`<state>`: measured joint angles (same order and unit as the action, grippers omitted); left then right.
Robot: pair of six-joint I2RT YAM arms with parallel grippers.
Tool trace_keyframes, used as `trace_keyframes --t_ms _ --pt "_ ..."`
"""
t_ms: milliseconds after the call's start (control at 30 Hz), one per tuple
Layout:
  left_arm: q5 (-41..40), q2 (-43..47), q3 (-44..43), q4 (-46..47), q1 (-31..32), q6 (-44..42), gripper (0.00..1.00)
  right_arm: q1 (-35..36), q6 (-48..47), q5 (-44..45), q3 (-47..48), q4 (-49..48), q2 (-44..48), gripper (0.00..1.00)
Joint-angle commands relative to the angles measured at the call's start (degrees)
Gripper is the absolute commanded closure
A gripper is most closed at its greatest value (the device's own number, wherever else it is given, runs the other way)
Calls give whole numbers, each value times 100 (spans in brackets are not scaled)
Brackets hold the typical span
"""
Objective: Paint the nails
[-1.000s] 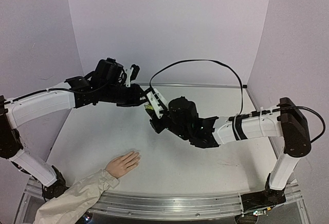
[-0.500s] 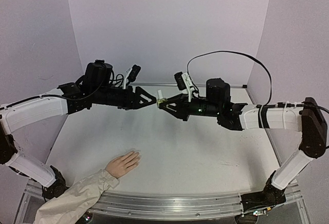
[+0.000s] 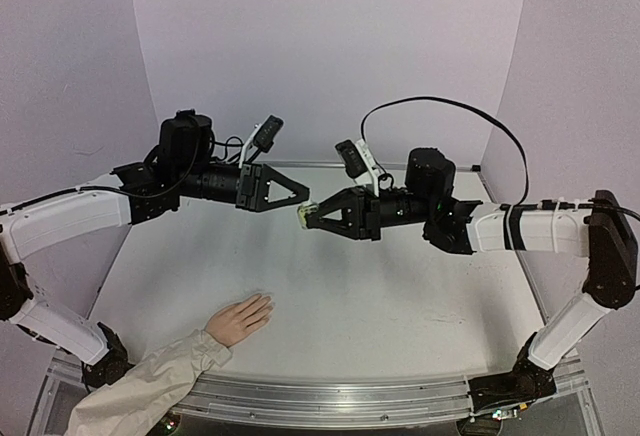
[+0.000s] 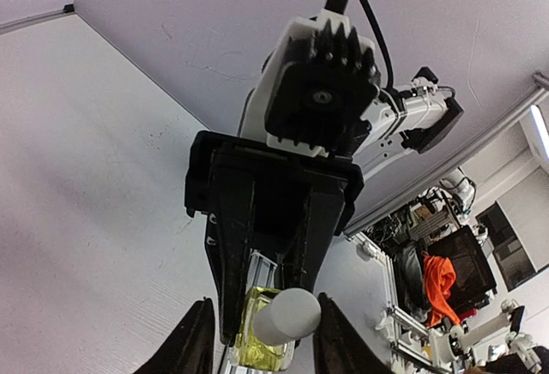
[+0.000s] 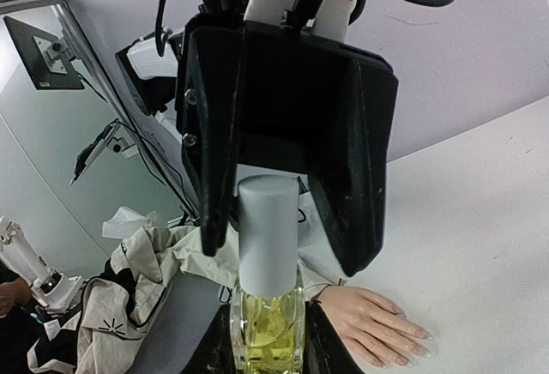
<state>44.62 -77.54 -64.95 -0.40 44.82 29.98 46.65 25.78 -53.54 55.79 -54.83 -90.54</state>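
While the right gripper (image 3: 318, 218) is clamped on a small yellow-green bottle (image 5: 268, 322) held in mid-air above the table (image 3: 400, 296), the left gripper (image 3: 298, 194) faces it with jaws spread wide. In both wrist views the bottle's white cap (image 5: 268, 220) sits in the gap between the left fingers (image 5: 356, 220), and neither pad seems to touch it. My reading is that the step in hand is taking the cap off, and painting has not begun.

The mannequin hand (image 3: 240, 318) lies palm down near the left front edge of the table, well apart from both grippers, its beige sleeve (image 3: 150, 386) trailing off the edge. The nails (image 5: 419, 335) show only as pale tips on the fingers in the right wrist view, and from above they are too small to make out.

Several things could go wrong from here. If the left jaws close off-centre, one pad would meet the cap first and lever the bottle sideways in the right grip. If the right hold is light, a twist on the cap would turn the whole bottle rather than loosen it, or let it slip and fall. An opened bottle that tips would spill polish on the table. The nails are far smaller than either gripper, so a small aiming error would smear polish on the skin
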Motion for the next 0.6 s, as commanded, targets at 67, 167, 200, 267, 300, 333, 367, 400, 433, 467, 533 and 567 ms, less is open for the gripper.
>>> trace_keyframes --t_ms 67,167,200,267,300,333,367,400,433,467,533,567 --pt "218 46 -145 333 152 -100 73 -5 8 218 143 -678 87 100" --pt "-104 77 -63 329 159 -157 88 2 -150 642 118 -598 65 100" --pt "-273 106 -39 318 159 -177 94 8 -322 911 115 -393 75 100" --pt "-703 139 3 228 159 -210 99 155 -989 1964 213 490 124 100" --pt "-946 135 3 142 160 -204 100 336 -1448 2840 280 977 152 100" --pt "-1343 120 -30 9 159 -184 100 569 -1908 3921 368 1370 142 100" --pt "-1666 72 -72 -204 159 -147 100 899 -2330 5162 456 1611 82 100" --pt "-2012 27 -137 -390 164 -90 100 1215 -2836 6349 572 1691 -52 100" --pt "-2297 -30 -202 -577 162 -32 100 1495 -3165 7569 713 1650 -239 100" --pt "-2531 -86 -272 -720 159 25 100 1687 -3431 8410 901 1533 -538 100" --pt "-2856 -208 -462 -1048 174 153 100 1928 -3895 9610 1121 1117 -902 100" --pt "-2999 -275 -531 -1141 184 198 100 1989 -4058 9749 1182 914 -1035 100"
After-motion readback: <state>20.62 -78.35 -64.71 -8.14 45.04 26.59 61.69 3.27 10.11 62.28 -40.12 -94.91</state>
